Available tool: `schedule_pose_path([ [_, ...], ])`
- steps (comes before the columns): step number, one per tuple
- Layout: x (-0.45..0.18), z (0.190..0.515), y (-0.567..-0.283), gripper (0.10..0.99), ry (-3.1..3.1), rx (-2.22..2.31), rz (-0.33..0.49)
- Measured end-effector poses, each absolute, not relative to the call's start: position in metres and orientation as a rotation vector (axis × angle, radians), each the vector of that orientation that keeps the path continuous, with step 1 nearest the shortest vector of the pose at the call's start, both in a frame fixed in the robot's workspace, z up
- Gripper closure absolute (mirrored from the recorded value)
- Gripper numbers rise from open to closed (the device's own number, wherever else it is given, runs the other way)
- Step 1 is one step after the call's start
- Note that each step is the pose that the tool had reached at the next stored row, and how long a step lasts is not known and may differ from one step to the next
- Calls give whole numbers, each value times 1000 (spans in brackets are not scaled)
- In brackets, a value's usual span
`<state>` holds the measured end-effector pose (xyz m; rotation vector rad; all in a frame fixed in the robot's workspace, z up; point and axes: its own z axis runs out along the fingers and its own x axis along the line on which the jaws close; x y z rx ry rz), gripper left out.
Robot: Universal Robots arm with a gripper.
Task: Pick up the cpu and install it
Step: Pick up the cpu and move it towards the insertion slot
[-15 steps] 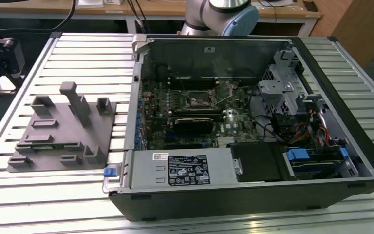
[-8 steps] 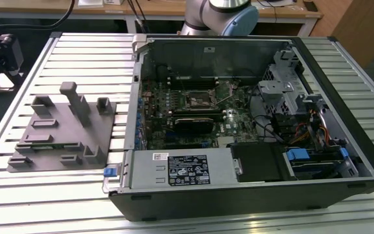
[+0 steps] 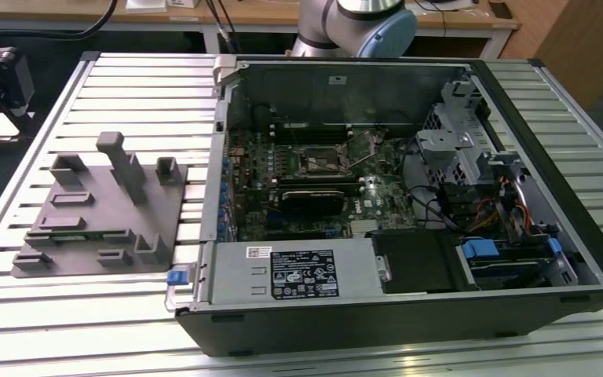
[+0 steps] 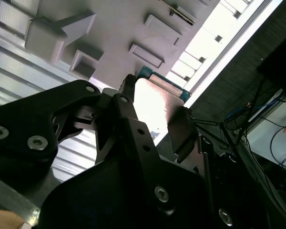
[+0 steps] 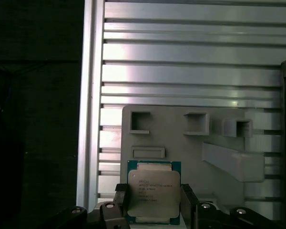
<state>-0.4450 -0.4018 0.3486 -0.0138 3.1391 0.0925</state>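
Over the grey fixture [image 3: 97,216], 9 o'clock from the open case [image 3: 407,326] in the exterior view: hand [image 5: 153,192] clamped on cpu [image 5: 151,196] edges. Risk: thin edge grip slips; cpu tilts, drops.

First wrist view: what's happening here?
The arm's gripper has its fingers shut on two opposite edges of the small square silvery-topped, teal-rimmed cpu, holding it above the grey moulded fixture on the slatted aluminium table. In the exterior view, the open black computer case lies beside that fixture; the dark square metal-framed socket on its motherboard hasn't received the chip yet.
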Motion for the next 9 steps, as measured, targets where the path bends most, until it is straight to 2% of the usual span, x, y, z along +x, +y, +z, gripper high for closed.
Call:
schedule_pose_path([
  [9,-445,357,-401,557,3139,-14,90],
])
